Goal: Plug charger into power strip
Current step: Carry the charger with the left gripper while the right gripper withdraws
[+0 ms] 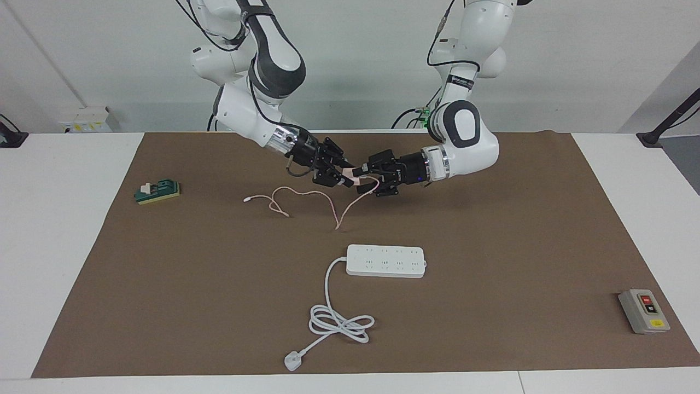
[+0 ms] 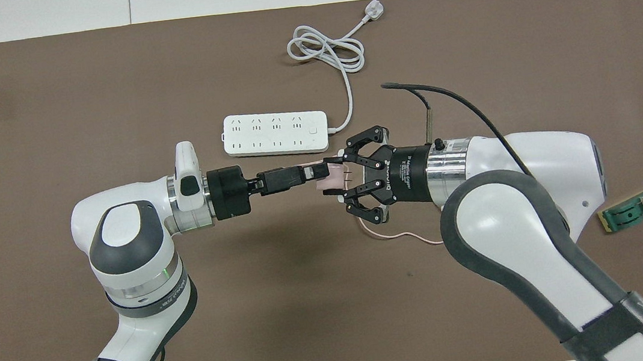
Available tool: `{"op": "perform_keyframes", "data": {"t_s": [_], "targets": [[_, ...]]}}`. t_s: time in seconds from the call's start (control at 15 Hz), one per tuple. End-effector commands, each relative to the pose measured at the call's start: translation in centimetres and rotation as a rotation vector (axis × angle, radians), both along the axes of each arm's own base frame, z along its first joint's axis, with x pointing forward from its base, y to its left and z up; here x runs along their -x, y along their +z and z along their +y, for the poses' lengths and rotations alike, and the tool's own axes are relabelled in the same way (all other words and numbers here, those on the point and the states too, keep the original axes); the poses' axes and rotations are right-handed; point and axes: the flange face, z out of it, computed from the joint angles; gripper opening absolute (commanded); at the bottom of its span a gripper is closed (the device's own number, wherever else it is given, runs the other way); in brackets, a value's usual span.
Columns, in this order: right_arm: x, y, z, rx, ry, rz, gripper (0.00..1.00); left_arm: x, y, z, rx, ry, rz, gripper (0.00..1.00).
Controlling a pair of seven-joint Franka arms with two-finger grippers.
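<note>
The pale-pink charger is held in the air between both grippers, over the mat on the robots' side of the power strip. It also shows in the overhead view. My left gripper is closing on it. My right gripper holds it with its fingers closed on either side of the cube. The pink cable hangs down and trails over the mat toward the right arm's end, ending in a white connector. The power strip lies flat with its sockets up.
The strip's thick white cord coils farther from the robots and ends in a white three-pin plug. A grey switch box sits toward the left arm's end. A small green part lies toward the right arm's end.
</note>
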Motion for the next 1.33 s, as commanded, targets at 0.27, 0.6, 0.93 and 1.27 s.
{"op": "perform_keyframes", "data": {"t_s": [0.27,0.6,0.93,1.27], "targets": [[0.5,0.2,-0.4,-0.011,-0.025,-0.009,0.0,-0.2,0.0,-0.7,-0.018,-0.016,-0.063,0.0],[0.5,0.2,-0.4,-0.011,-0.024,-0.011,0.0,-0.3,0.2,-0.7,-0.016,-0.016,-0.066,0.0],[0.4,0.1,-0.5,-0.005,-0.02,-0.018,0.84,-0.3,0.2,-0.7,-0.014,-0.014,-0.061,0.0],[0.0,0.7,-0.7,0.005,-0.002,-0.055,1.0,-1.9,2.4,2.7,0.01,0.061,-0.019,0.0]]}}
